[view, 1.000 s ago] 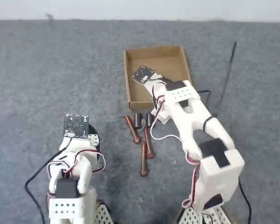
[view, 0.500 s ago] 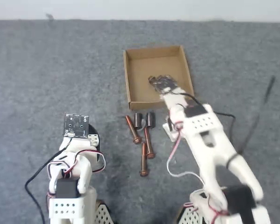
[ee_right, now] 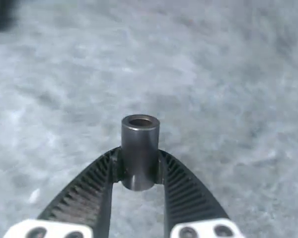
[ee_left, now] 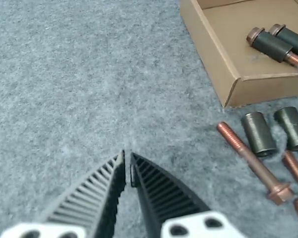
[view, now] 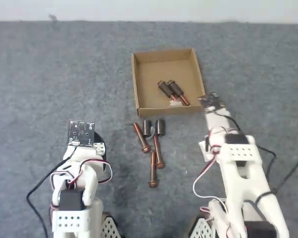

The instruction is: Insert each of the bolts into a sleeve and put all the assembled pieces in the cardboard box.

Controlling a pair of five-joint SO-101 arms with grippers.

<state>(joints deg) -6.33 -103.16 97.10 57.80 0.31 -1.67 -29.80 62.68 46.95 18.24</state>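
Two assembled pieces [view: 164, 89], copper bolts inside dark sleeves, lie in the brown cardboard box [view: 135, 79]. Three bare copper bolts [view: 158, 151] and two loose dark metal sleeves [view: 147, 127] remain on the grey table [view: 64, 64], just outside the box's near wall. The right end effector [ee_right: 140, 161], by the box's near right corner, grips a third dark cylindrical sleeve [ee_right: 140, 141]. Its long axis runs across the fingers, open bore tilted toward the wrist camera. The left end effector [ee_left: 127, 157] is nearly closed and empty.

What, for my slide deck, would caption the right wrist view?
Right hand grips a dark sleeve by its lower half, open bore tilted toward the camera, over grey carpet.

Cardboard box [view: 134, 82] holds two sleeved bolts [view: 165, 89]; three bolts [view: 158, 151], two sleeves [view: 147, 127] outside.
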